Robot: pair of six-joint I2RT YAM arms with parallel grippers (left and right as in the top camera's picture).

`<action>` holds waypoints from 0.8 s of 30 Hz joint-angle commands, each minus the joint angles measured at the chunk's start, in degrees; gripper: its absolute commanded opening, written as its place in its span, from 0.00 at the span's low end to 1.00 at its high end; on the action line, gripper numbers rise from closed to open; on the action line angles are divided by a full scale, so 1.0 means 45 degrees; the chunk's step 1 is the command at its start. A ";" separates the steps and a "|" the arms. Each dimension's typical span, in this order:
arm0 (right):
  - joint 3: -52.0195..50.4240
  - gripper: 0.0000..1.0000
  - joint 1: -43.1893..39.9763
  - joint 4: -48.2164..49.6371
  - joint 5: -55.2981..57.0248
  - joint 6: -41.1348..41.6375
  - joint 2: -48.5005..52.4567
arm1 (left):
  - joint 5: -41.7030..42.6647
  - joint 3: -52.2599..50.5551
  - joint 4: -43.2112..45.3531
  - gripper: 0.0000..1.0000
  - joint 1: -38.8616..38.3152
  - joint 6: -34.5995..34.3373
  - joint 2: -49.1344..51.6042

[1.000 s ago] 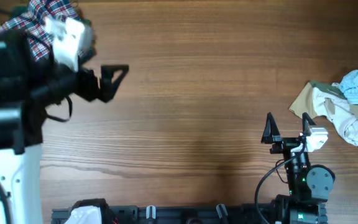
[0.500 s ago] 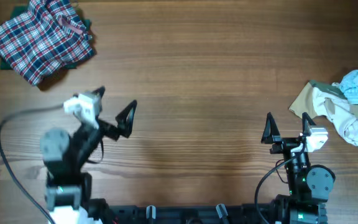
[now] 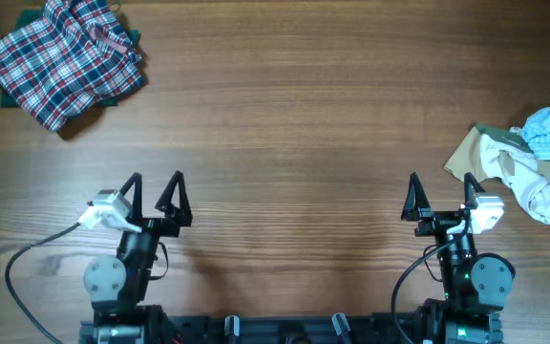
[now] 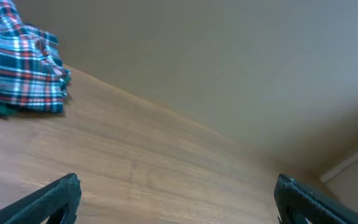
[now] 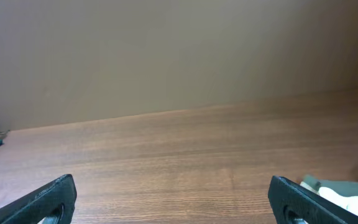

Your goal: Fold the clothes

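Overhead view: crumpled pile (image 3: 518, 162) lies ahead-right of the right gripper (image 3: 439, 191), near it, well apart from the left gripper (image 3: 156, 189). Both jaws stand spread, empty.

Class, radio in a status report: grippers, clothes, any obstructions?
Left gripper open, empty. Right gripper open, empty. Plaid cloth bundled at far-left corner; pale garments heaped at right edge. No obstruction seen.

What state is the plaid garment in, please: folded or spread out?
Folded: the plaid garment lies as a compact, layered bundle in the far left corner of the table.
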 commanded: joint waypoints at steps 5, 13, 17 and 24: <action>-0.0015 1.00 -0.0049 0.0049 -0.0209 -0.0223 -0.0136 | -0.0869 -0.0175 -0.0991 1.00 -0.0665 0.1078 -0.1146; -0.0015 1.00 -0.0049 0.0049 -0.0209 -0.0223 -0.0136 | -0.1214 -0.0175 -0.2681 1.00 -0.0670 0.1088 -0.2040; -0.0015 1.00 -0.0049 0.0049 -0.0209 -0.0223 -0.0136 | -0.1307 -0.0175 -0.2744 1.00 -0.0777 0.1671 -0.2035; -0.0015 1.00 -0.0049 0.0049 -0.0209 -0.0223 -0.0136 | -0.1311 -0.0175 -0.2710 1.00 -0.0772 0.1753 -0.2025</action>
